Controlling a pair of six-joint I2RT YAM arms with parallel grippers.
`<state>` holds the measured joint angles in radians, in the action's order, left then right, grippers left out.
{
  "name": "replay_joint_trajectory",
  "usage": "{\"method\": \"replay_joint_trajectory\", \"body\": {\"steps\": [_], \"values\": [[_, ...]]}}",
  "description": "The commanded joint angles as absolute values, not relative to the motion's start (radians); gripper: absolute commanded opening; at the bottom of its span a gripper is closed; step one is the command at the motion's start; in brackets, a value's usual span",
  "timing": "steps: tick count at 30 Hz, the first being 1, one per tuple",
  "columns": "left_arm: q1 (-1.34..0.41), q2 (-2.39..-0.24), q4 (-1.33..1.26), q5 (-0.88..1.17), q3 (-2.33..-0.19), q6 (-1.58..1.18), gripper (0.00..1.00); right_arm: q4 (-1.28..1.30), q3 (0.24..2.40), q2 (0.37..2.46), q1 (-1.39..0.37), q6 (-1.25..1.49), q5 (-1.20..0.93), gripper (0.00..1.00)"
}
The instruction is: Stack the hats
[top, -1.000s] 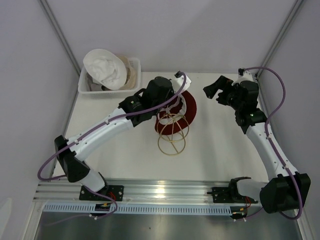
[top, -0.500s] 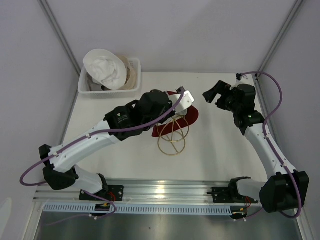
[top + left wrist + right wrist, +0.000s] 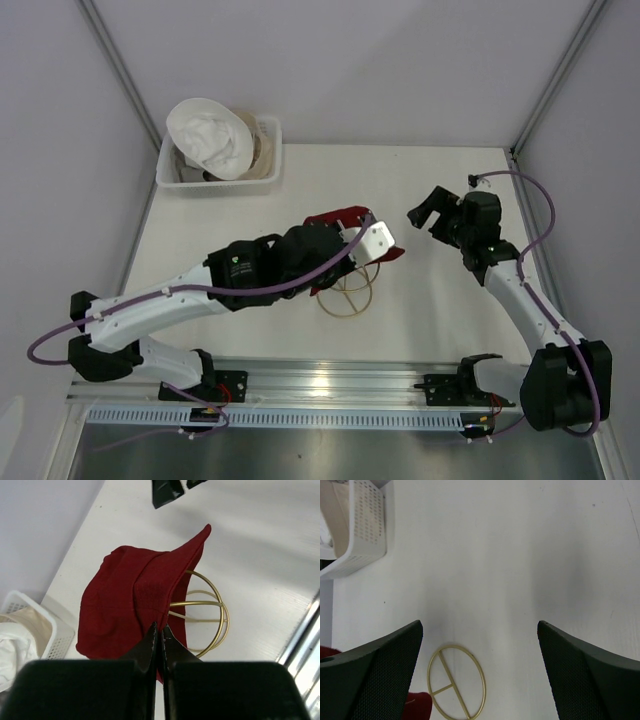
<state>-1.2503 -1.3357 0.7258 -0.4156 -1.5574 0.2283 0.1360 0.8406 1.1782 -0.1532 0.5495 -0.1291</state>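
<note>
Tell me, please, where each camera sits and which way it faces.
Top camera: fixed above and behind the arms, looking down on the table; both arms show.
Left wrist: rides the left arm, looking along the shut left hand at the red hat it pinches, the gold wire stand behind; its fingers and the right hand's tips show.
Right wrist: rides the right arm, looking down at the table; the fingers of the open right hand frame the view.
Shared: both wrist views catch the stand and the white basket.
</note>
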Motion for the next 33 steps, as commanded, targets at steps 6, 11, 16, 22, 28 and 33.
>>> {"method": "replay_joint_trajectory", "body": {"steps": [6,11,16,22,28,33], "values": [[-1.42,-1.384,0.713,-0.48,-1.551,0.015,0.01,0.149,0.727,0.996,-0.149,0.595,-0.002,0.99],[-1.462,-1.443,0.763,-0.586,-1.539,-0.212,0.01,0.117,0.641,0.911,-0.15,0.627,0.026,0.99],[-1.627,-1.483,0.77,-0.816,-1.451,-0.354,0.01,0.124,0.597,0.867,-0.149,0.629,0.046,0.99],[-1.738,-1.62,0.773,-0.888,-1.466,-0.439,0.01,0.118,0.554,0.833,-0.149,0.629,0.029,0.99],[-1.744,-1.669,0.619,-0.769,-1.405,-0.388,0.01,0.132,0.566,0.818,-0.149,0.623,0.023,1.0],[-1.744,-1.666,0.525,-0.687,-1.335,-0.331,0.01,0.135,0.555,0.81,-0.15,0.62,0.012,0.99]]}}
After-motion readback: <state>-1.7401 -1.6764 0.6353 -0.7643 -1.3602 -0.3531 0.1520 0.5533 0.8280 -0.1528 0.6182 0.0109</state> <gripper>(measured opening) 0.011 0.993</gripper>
